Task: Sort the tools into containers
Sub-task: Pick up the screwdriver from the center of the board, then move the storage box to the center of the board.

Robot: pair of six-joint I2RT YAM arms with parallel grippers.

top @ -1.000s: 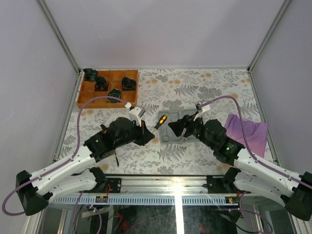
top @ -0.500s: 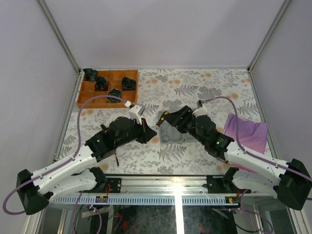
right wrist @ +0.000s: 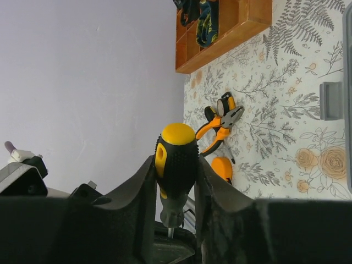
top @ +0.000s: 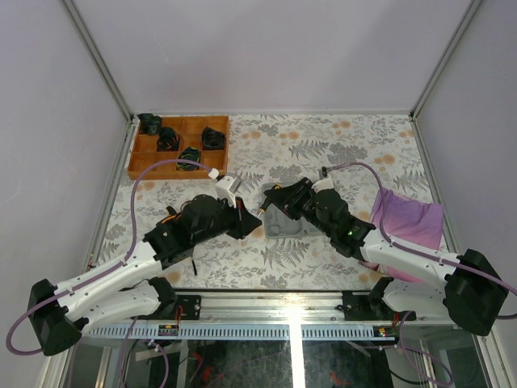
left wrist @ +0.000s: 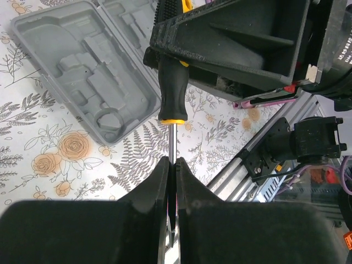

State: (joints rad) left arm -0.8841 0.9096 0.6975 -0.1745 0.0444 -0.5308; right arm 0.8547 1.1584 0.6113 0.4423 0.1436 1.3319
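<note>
A black-and-orange screwdriver (left wrist: 174, 88) hangs in the air between both arms, over the table beside the open grey case (left wrist: 82, 71). My left gripper (left wrist: 171, 165) is shut on its thin metal shaft. My right gripper (right wrist: 175, 165) has its fingers pressed on both sides of the handle (right wrist: 177, 157). From above, the two grippers meet at the case's (top: 284, 229) left end. Orange-handled pliers (right wrist: 220, 124) and a round orange tape measure (right wrist: 221, 168) lie on the floral table; the left arm hides them in the top view.
A wooden compartment tray (top: 179, 149) with several dark items stands at the back left. A purple cloth (top: 408, 218) lies at the right edge. The metal rail (top: 283, 303) runs along the near side.
My right arm has swung left across the case and its jaws have closed in on the screwdriver's handle. The left gripper has held the shaft throughout, shifting slightly.
</note>
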